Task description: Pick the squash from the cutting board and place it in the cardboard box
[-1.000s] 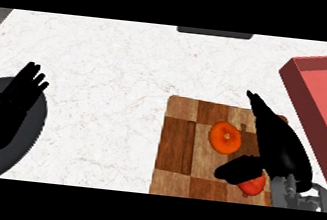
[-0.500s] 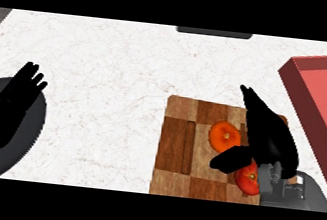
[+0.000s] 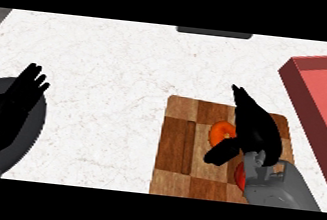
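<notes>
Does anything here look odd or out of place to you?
Nothing is spilled or broken. One small thing: the box looks red rather than cardboard brown. The orange squash sits on the cutting board, partly hidden by the right hand over it. The left hand rests open at the left.

Squash on cutting board — only its left part shows, rest hidden behind right hand. A 2nd red-orange bit low on the board is mostly covered by the wrist; can't tell what it is. Whether the hand touches the squash: can't tell. Red box cut off by right edge. Dark round object at left — partly behind left hand, cut by left edge. Dark item at counter's far edge only partly seen.
</notes>
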Action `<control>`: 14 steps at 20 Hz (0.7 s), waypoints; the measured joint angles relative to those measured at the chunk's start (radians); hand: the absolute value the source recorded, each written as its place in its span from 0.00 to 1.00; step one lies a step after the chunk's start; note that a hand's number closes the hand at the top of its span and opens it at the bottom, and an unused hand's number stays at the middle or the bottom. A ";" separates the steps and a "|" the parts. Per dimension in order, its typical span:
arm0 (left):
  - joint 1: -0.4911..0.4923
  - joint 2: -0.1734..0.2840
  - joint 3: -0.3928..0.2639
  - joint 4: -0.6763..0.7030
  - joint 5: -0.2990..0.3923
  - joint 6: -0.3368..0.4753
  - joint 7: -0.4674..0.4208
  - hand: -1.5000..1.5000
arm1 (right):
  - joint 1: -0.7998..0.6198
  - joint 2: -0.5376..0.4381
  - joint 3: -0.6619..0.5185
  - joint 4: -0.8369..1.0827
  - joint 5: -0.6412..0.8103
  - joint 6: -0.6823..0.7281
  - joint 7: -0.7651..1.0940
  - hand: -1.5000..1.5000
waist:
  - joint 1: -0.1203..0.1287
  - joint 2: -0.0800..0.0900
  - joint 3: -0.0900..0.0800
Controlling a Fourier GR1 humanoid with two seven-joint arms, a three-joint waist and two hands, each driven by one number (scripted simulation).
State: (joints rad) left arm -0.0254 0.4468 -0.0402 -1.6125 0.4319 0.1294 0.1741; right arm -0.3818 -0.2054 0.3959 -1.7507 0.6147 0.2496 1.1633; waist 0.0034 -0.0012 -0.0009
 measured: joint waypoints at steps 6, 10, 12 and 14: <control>0.006 -0.002 0.013 -0.006 -0.006 -0.013 0.005 0.50 | 0.011 0.034 -0.008 0.051 0.045 0.014 -0.010 0.00 | 0.000 0.000 0.000; 0.011 -0.013 0.018 -0.006 -0.013 -0.017 0.004 0.50 | 0.023 0.056 -0.021 0.072 0.068 0.026 -0.020 0.00 | -0.002 0.000 0.000; 0.006 -0.015 0.022 -0.012 -0.016 -0.017 0.013 0.50 | 0.025 0.070 -0.029 0.079 0.075 0.033 -0.022 0.00 | -0.002 0.000 0.000; -0.001 -0.020 0.025 -0.009 -0.019 -0.020 0.016 0.50 | 0.027 0.077 -0.043 0.090 0.082 0.041 -0.030 0.00 | -0.002 0.000 0.000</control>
State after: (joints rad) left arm -0.0262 0.4270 -0.0154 -1.6217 0.4130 0.1090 0.1899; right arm -0.3544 -0.1286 0.3532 -1.6609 0.6971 0.2908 1.1329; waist 0.0010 -0.0014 -0.0007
